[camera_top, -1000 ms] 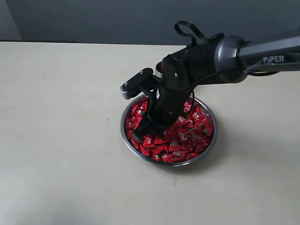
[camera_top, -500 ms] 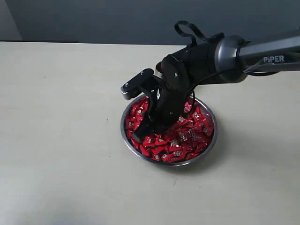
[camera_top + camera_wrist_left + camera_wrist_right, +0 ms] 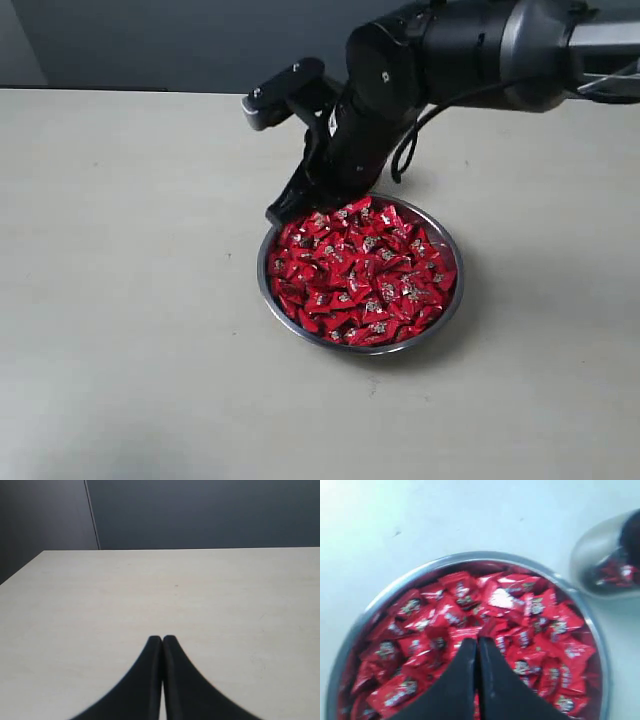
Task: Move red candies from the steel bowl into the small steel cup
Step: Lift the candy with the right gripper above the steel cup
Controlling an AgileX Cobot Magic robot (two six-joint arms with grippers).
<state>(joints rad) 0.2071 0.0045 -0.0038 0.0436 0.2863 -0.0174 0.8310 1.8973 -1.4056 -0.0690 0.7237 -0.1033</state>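
The steel bowl (image 3: 262,285) sits mid-table, heaped with red candies (image 3: 365,270). My right gripper (image 3: 278,213) hangs just above the bowl's far-left rim, lifted off the pile. In the right wrist view its fingers (image 3: 477,641) are pressed together over the candies (image 3: 520,605). No candy shows clearly between them. The bowl's rim (image 3: 385,592) curves around the heap. The small steel cup (image 3: 607,560) appears blurred beside the bowl, with red showing on it. In the exterior view my arm hides the cup. My left gripper (image 3: 162,639) is shut over bare table.
The pale tabletop (image 3: 130,300) spreads out to the left of the bowl and in front of it. A dark wall (image 3: 180,40) runs behind the table's back edge. My right arm (image 3: 470,50) reaches in from the upper right.
My right gripper closed down in the candies, then rose out of the bowl and moved back-left to its far rim. The candy heap is now uncovered.
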